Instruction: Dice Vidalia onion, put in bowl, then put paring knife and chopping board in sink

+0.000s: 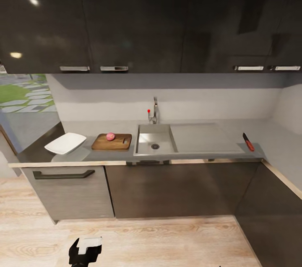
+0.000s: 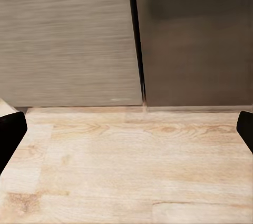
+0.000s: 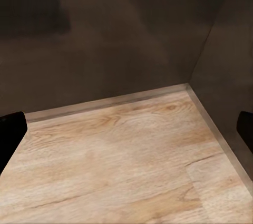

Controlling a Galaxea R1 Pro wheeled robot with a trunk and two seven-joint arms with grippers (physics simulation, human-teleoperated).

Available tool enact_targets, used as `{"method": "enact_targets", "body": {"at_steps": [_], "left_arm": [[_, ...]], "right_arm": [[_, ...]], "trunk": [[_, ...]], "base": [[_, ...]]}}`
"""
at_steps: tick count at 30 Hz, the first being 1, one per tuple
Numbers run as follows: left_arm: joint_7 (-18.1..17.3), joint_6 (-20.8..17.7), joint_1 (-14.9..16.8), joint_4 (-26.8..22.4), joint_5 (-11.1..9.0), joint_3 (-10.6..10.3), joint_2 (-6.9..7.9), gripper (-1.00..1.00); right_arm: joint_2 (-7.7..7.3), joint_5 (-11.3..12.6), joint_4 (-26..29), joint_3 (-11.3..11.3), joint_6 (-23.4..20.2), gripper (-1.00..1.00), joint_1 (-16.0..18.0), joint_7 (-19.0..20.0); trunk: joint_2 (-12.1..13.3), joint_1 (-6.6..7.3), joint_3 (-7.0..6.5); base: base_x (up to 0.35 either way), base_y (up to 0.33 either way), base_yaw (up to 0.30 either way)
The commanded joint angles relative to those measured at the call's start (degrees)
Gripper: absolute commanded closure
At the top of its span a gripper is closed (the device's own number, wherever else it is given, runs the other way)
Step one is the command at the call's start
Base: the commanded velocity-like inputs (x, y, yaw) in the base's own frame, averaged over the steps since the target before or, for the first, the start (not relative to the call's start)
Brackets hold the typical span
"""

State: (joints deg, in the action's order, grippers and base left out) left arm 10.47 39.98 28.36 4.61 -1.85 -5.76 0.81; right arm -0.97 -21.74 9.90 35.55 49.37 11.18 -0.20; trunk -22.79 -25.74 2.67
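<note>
Onion (image 1: 110, 136) sits on the board (image 1: 111, 142), knife (image 1: 248, 141) lies well apart by the sink (image 1: 156, 143); both grippers (image 2: 126, 134) (image 3: 126, 134) gape empty, so fetching the knife seems next.

Wood, steel and gloss in a kitchen

The board (image 1: 111, 141) is brown grained wood; the sink (image 1: 201, 138) brushed steel with a chrome tap (image 1: 154, 110). The worktop (image 1: 274, 135) looks smooth matt grey, the bowl (image 1: 65, 143) smooth white. Upper cabinets (image 1: 126, 15) are glossy dark; the floor (image 1: 167, 242) is pale grained wood.
</note>
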Motion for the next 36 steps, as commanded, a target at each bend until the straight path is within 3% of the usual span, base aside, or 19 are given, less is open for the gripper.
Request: {"method": "enact_targets", "body": {"at_steps": [1,12,17,19,20,23,24,26,30,34,35,36], "left_arm": [[0.25,0.31,0.11,0.22,-0.17,-0.49,-0.02,-1.00],[0.25,0.36,0.11,0.22,-0.16,-0.49,-0.09,-1.00],[0.25,0.36,0.11,0.22,-0.13,-0.49,-0.26,-1.00],[0.25,0.34,0.11,0.22,-0.15,-0.49,-0.27,-1.00],[0.25,0.34,0.11,0.22,-0.16,-0.49,-0.28,-1.00],[0.25,0.30,0.11,0.22,-0.17,-0.49,-0.28,-1.00],[0.25,0.29,0.11,0.22,-0.17,-0.49,-0.28,-1.00],[0.25,0.28,0.11,0.22,-0.17,-0.49,-0.27,-1.00],[0.25,0.27,0.11,0.22,-0.17,-0.49,-0.27,-1.00],[0.25,0.27,0.11,0.22,-0.17,-0.49,-0.28,-1.00],[0.25,0.27,0.11,0.22,-0.17,-0.49,-0.28,-1.00],[0.25,0.27,0.11,0.22,-0.16,-0.49,-0.28,-1.00]], "right_arm": [[0.00,-0.58,-0.06,0.49,0.20,-1.00,0.07,-0.03],[-0.03,-0.58,-0.01,0.64,-0.25,-1.00,0.07,-0.15],[-0.11,-0.61,2.59,0.68,-3.13,-1.00,0.24,-6.69],[-0.03,-0.64,5.44,0.54,-6.90,-1.00,0.59,-9.78],[0.50,-0.66,10.69,0.39,-12.96,-1.00,1.24,-11.76],[1.99,-0.66,21.11,-0.12,-24.41,-1.00,1.79,-12.97],[3.08,-0.67,30.34,-1.30,-34.30,-1.00,1.98,-13.33],[3.91,-0.57,44.62,-5.94,-48.82,-1.00,2.10,-13.57],[4.24,-0.56,61.67,-11.82,-64.73,-1.00,2.16,-13.75],[4.25,-0.57,73.44,-14.17,-75.53,-1.00,2.58,-13.83],[4.22,-0.61,77.08,-15.14,-79.48,-1.00,3.23,-13.86],[4.10,-0.70,81.04,-17.21,-85.70,-1.00,6.15,-13.96]], "trunk": [[-0.13,-0.04,0.11],[-0.13,-0.04,0.06],[-0.13,-0.04,0.06],[-0.13,-0.04,0.06],[-0.13,-0.04,0.06],[-0.13,-0.04,0.06],[-0.13,-0.04,0.06],[-0.13,-0.04,0.06],[-0.13,-0.04,0.06],[-0.13,-0.04,0.06],[-0.13,-0.04,0.06],[-0.13,-0.04,0.06]], "base": [[0.000,0.000,0.000],[0.000,0.000,0.000],[0.000,0.000,0.000],[0.000,0.000,0.000],[0.000,0.000,0.000],[0.000,0.000,0.000],[0.000,0.000,0.000],[0.000,0.000,0.000],[0.000,0.000,0.000],[0.000,0.000,0.000],[0.000,0.000,0.000],[0.000,0.000,0.000]]}}
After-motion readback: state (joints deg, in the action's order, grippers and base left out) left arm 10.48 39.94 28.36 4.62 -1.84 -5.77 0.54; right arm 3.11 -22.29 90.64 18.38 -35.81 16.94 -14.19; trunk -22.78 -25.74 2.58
